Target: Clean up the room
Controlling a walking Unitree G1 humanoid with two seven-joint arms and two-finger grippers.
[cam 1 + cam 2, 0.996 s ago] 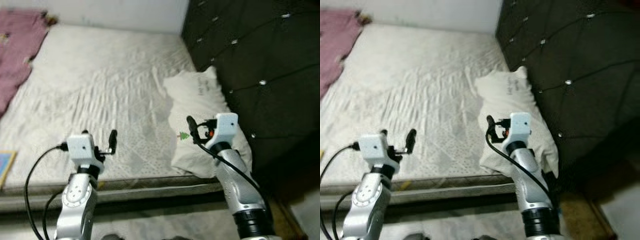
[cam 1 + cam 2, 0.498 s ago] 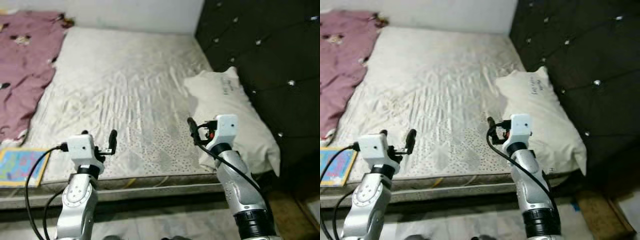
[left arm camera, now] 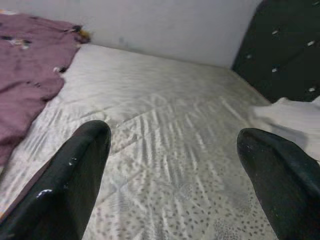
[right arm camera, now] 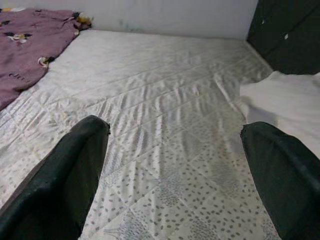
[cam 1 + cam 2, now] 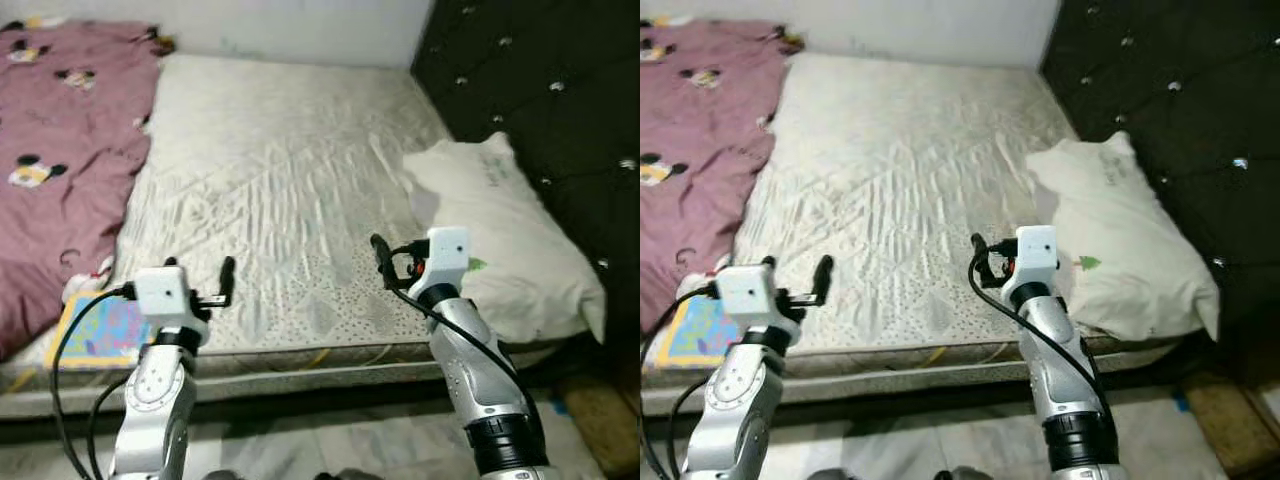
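Note:
A white quilted mattress [image 5: 290, 150] lies before me. A mauve blanket [image 5: 60, 170] with cartoon mouse prints is crumpled over its left side. A colourful flat book [image 5: 100, 330] sits at the bed's front left edge, beside the blanket. A white pillow [image 5: 500, 230] lies on the right against the dark headboard. My left gripper [image 5: 200, 270] and right gripper [image 5: 405, 255] are both raised over the bed's front edge, open and holding nothing. In the wrist views, the left gripper [image 3: 175, 165] and right gripper [image 4: 172, 165] look along the mattress, fingers wide apart.
A dark tufted headboard [image 5: 540, 80] rises along the right side and a white wall [image 5: 280, 25] runs behind the bed. Pale floor [image 5: 330, 450] shows in front of the bed frame, with a brown object [image 5: 600, 420] on the floor at the right.
The camera has swung left: headboard and pillow slid right in the picture, and the mauve blanket and colourful book came further into view. Both grippers stay raised and open.

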